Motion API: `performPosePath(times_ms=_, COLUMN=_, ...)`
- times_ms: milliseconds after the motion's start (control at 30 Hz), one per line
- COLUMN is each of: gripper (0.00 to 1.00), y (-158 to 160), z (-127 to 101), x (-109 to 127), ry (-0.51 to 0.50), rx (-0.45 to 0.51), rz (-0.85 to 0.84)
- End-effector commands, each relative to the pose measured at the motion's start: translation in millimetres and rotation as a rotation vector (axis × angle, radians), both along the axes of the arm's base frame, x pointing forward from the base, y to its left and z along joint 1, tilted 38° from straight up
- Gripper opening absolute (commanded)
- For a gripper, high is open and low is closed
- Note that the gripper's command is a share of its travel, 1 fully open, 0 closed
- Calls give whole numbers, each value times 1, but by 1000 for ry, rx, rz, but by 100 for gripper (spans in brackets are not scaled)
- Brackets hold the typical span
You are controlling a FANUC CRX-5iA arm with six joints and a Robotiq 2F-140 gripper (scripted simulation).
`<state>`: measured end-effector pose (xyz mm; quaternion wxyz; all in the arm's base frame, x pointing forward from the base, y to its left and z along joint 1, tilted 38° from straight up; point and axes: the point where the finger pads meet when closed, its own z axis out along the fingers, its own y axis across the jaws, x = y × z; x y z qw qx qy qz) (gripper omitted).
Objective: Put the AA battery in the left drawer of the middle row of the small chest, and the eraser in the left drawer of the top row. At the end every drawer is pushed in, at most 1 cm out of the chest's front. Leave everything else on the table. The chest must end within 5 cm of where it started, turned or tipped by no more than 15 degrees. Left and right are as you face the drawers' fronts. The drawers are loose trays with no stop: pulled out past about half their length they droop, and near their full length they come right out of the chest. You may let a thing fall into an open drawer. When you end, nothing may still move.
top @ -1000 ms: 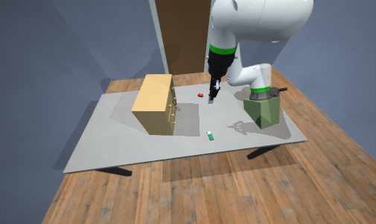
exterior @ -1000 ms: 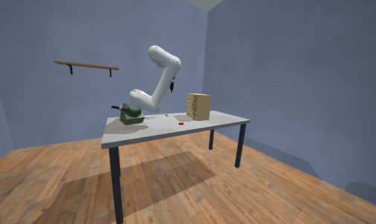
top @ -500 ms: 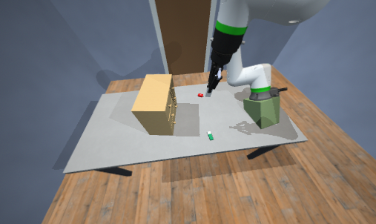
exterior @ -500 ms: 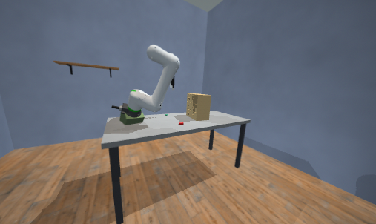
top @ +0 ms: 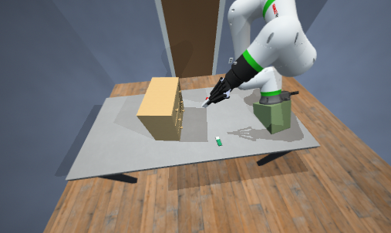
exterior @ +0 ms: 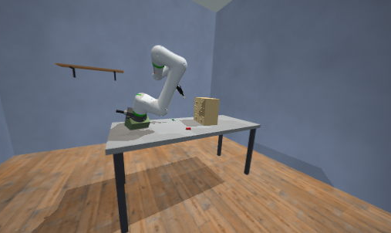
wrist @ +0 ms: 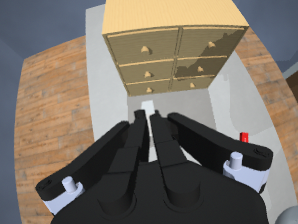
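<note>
The small chest [top: 158, 96] [exterior: 210, 112] [wrist: 175, 12] stands upright, its drawers looking pushed in. In the wrist view the left top drawer [wrist: 162, 46] and left middle drawer [wrist: 162, 71] show their knobs. A green and white piece [top: 219, 142] [exterior: 173, 119], looking like the eraser, lies on the table. A small red thing [top: 207, 99] [exterior: 188, 128] [wrist: 244, 137] lies at the table's other side; it is too small to tell whether it is the battery. My gripper [top: 205, 103] [exterior: 183, 96] [wrist: 148, 109] is shut, with pale tips and nothing clearly held, high in front of the drawers.
The grey table [top: 116, 150] [exterior: 235, 123] carries the chest and the green arm base [top: 271, 116] [exterior: 138, 124]. The base stands across the table from the drawer fronts. A wall shelf [exterior: 89, 69] is far behind the arm.
</note>
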<state>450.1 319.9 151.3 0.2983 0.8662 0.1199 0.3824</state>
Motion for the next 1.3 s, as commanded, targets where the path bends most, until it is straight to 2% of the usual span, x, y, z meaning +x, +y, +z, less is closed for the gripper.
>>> performPosePath(times_ms=0, gripper=0, y=-16, z=-9, x=37, ry=-236, rx=14, rz=148)
performPosePath(times_ms=100, gripper=0, y=-18, z=-11, x=41, ry=-262, rx=12, rz=169)
performPosePath(times_ms=133, gripper=0, y=-19, z=-12, x=45, ry=-335, rx=8, rz=217)
performPosePath(times_ms=400, gripper=0, y=-22, z=-17, x=52, ry=-516, rx=19, rz=344)
performPosePath(times_ms=433, gripper=20, y=-22, z=-17, x=52, ry=-521, rx=20, rz=346)
performPosePath(times_ms=1267, gripper=20, y=-22, z=-17, x=53, ry=-521, rx=19, rz=346)
